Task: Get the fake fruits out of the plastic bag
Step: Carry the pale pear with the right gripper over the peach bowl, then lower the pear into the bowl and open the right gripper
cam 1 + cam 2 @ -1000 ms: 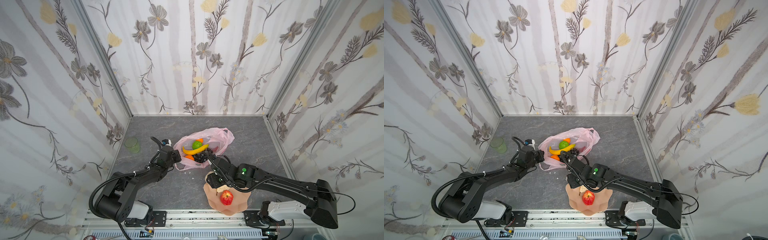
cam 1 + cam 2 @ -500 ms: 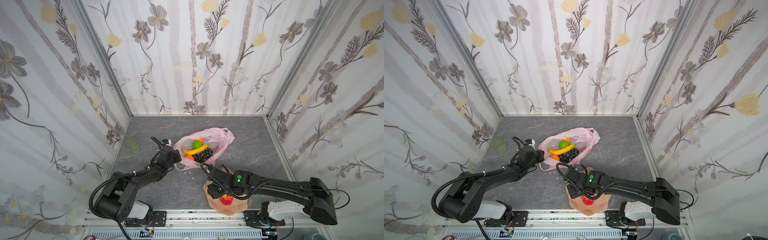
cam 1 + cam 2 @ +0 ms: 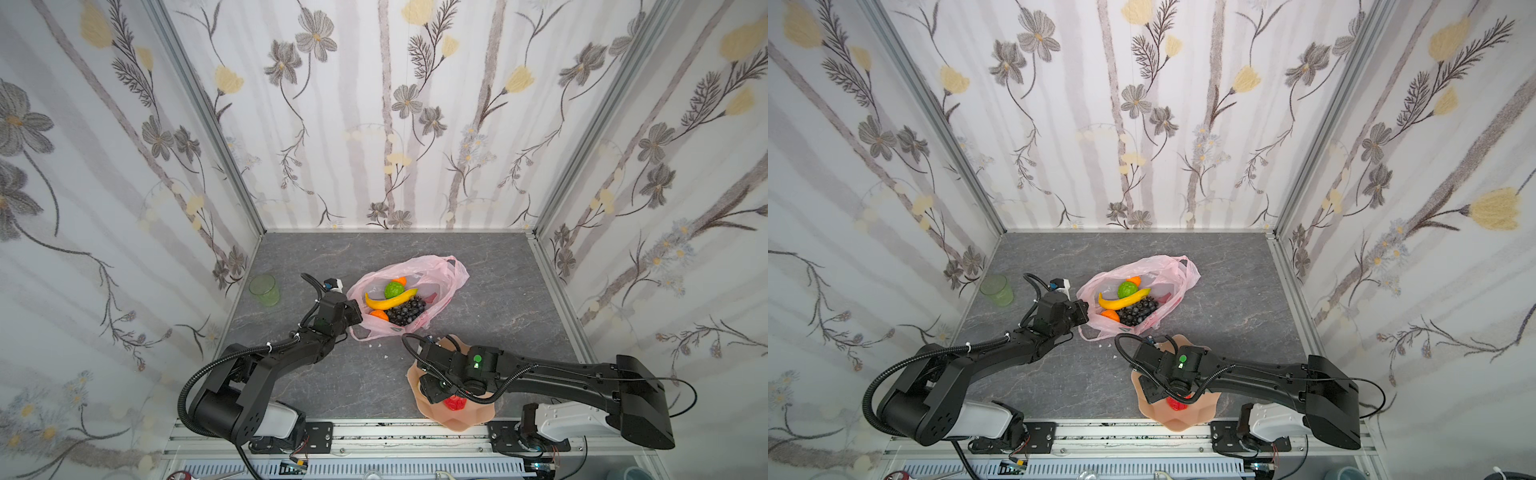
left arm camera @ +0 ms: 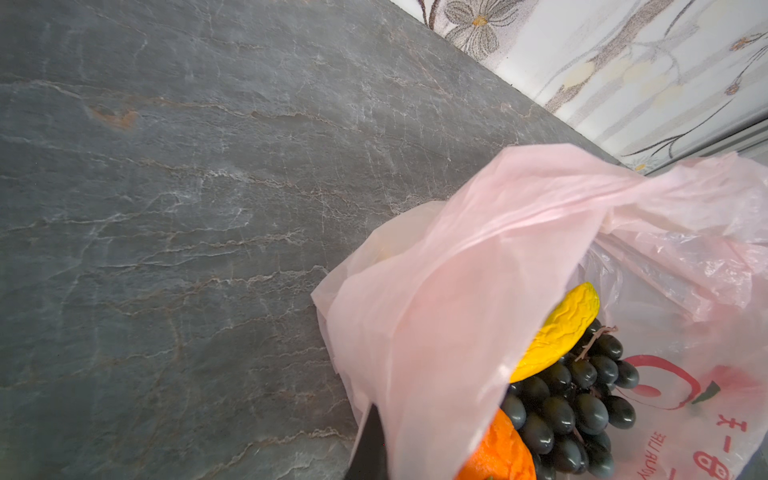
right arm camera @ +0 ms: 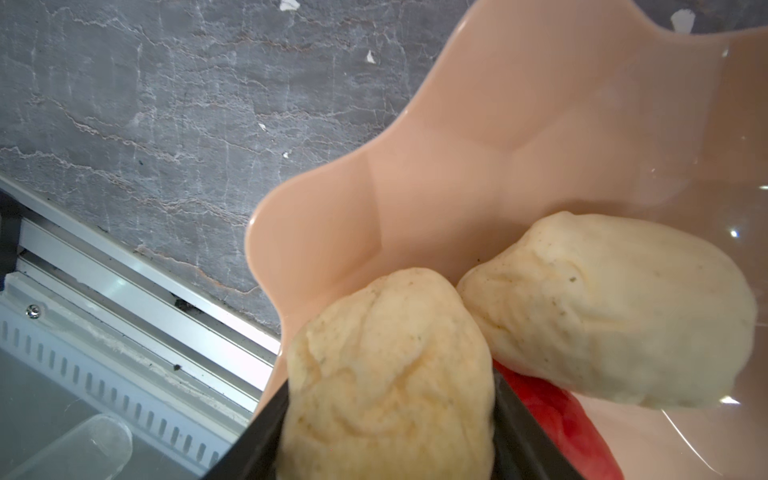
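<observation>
The pink plastic bag (image 3: 444, 272) lies open mid-table, and my left gripper (image 3: 356, 313) is shut on its near-left rim, lifting the film (image 4: 478, 249). Inside the bag are a yellow banana (image 3: 390, 300), dark grapes (image 3: 405, 309), a green bumpy fruit (image 3: 394, 289) and two oranges (image 3: 379, 315). My right gripper (image 5: 390, 415) hangs low over the peach plate (image 5: 457, 166), shut on a beige pear (image 5: 390, 365). A second pear (image 5: 615, 307) and a red apple (image 5: 557, 415) lie on that plate. In both top views the right wrist hides the pears.
A green translucent cup (image 3: 264, 289) stands at the left wall. The peach plate (image 3: 469, 417) sits at the table's front edge, close to the metal rail (image 5: 137, 286). Small white flecks (image 3: 376, 344) lie between bag and plate.
My right arm has swung from the bag's near side toward the front edge and come down over the plate, now covering most of the apple. The left arm and the bag have not moved.
</observation>
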`<action>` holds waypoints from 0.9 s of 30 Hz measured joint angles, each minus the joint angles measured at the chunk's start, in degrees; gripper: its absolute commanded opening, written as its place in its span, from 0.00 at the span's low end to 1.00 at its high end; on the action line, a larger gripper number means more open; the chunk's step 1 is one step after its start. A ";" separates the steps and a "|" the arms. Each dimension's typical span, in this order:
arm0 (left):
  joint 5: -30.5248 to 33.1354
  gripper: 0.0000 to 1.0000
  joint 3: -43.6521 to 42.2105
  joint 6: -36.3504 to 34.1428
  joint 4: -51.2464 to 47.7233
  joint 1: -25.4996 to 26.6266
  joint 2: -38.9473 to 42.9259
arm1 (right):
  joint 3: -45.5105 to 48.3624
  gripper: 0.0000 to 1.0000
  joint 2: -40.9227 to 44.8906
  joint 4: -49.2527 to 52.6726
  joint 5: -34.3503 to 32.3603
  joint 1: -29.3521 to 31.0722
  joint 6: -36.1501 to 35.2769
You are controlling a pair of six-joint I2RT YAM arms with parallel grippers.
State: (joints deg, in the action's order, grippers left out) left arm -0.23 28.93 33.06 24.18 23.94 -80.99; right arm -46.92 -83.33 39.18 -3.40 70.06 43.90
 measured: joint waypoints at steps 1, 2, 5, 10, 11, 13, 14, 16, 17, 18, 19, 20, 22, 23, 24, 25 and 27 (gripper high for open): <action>0.00 0.07 0.00 0.00 0.00 0.00 0.00 | 0.13 0.60 0.00 0.07 0.00 0.00 0.02; 0.00 0.07 0.00 0.00 0.00 0.00 0.00 | 0.26 0.61 0.00 0.00 -0.02 0.00 0.07; 0.00 0.07 0.00 0.00 0.00 0.00 0.00 | 0.72 0.62 -0.04 0.02 -0.20 0.04 0.24; 0.00 0.07 0.00 0.00 0.00 0.00 0.00 | 0.85 0.66 -0.68 0.00 -0.39 0.04 0.61; 0.00 0.07 0.00 0.00 0.00 0.00 0.00 | 0.85 0.67 -0.70 0.00 -0.42 0.04 0.61; 0.00 0.07 0.00 0.00 0.00 0.00 0.00 | 0.85 0.68 -0.68 0.00 -0.68 0.04 0.61; 0.00 0.07 0.00 0.00 0.00 0.00 0.00 | 0.87 0.70 -0.61 0.07 -0.90 0.04 0.61; 0.00 0.07 0.00 0.00 0.00 0.00 0.00 | 0.90 0.74 -0.35 0.17 -1.29 0.04 0.63; 0.00 0.07 0.00 0.00 0.00 0.00 0.00 | 0.87 0.75 -0.17 0.37 -1.51 0.04 0.63; 0.00 0.07 0.00 0.00 0.00 0.00 0.00 | 0.87 0.76 0.00 0.55 -1.53 0.04 0.63; 0.00 0.07 0.00 0.00 0.00 0.00 0.00 | 0.83 0.77 0.15 0.85 -1.73 0.04 0.63; 0.00 0.07 0.00 0.00 0.00 0.00 0.00 | 0.79 0.78 0.37 1.11 -1.88 0.04 0.63; 0.00 0.07 0.00 0.00 0.00 0.00 0.00 | 0.31 0.78 0.63 1.88 -2.58 0.04 0.61; 0.00 0.07 0.00 0.00 0.00 0.00 0.00 | 0.04 0.79 0.74 2.05 -2.82 0.04 0.61; 0.00 0.07 0.00 0.00 0.00 0.00 0.00 | -0.35 0.79 0.79 2.40 -3.15 0.04 0.61; 0.00 0.07 0.00 0.00 0.00 0.00 0.00 | -0.68 0.79 0.81 2.64 -3.32 0.04 0.59; 0.00 0.07 0.00 0.00 0.00 0.00 0.00 | -1.62 0.79 0.83 3.58 -4.35 0.04 0.57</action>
State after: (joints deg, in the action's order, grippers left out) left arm -0.23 28.93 33.06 24.18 23.94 -80.99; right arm -48.53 -82.50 42.76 -7.75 70.11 44.47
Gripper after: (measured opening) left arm 0.070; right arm 0.793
